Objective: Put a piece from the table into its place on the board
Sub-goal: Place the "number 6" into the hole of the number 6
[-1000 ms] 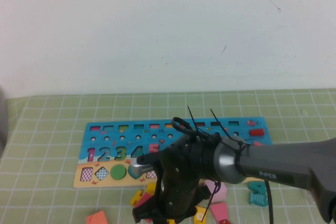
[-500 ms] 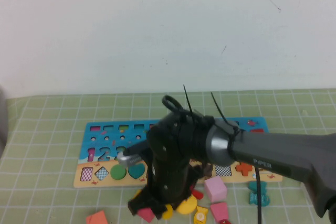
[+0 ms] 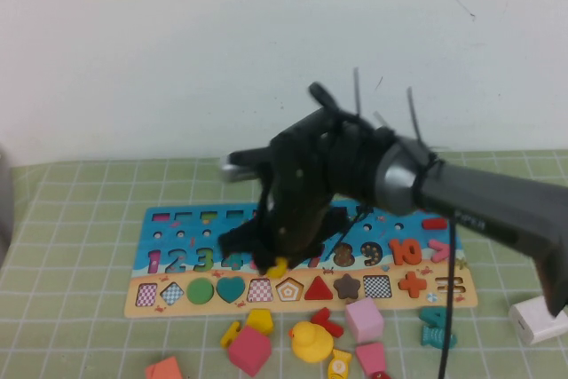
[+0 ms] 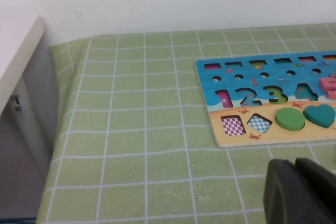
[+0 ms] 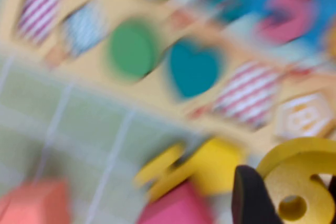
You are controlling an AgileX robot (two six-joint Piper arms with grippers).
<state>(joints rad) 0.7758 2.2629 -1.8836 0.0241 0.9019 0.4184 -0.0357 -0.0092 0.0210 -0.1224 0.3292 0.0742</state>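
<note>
- Right hand [image 3: 277, 264]: raised above the middle of the board, at the end of a dark arm that reaches in from the right; it pinches the piece [image 5: 296, 184] between its dark fingers [image 5: 251, 195]; the piece, a yellow numeral 6, shows as a yellow tip at the hand's lower end in the high view, clear of the counter and over the row of numerals
- Board [image 3: 177, 219]: long, blue above and tan below, lying flat on the counter [image 3: 71, 210]; numerals 1 to 4 and 7 to 10 show in their places; the stretch between them is hidden behind the hand; the tan strip holds a green circle [image 3: 200, 290], a teal heart [image 3: 231, 289], a red triangle [image 3: 318, 288] and further shapes
- Loose pieces on the counter just in front of the board: a yellow rubber duck [image 3: 310, 341]; a pink cube [image 3: 364, 319]; a magenta block [image 3: 249, 350]; a teal fish [image 3: 438, 328]
- Left hand [image 4: 299, 192]: high over the green cloth near the board's left end; dark fingers pressed together; nothing between them
</note>
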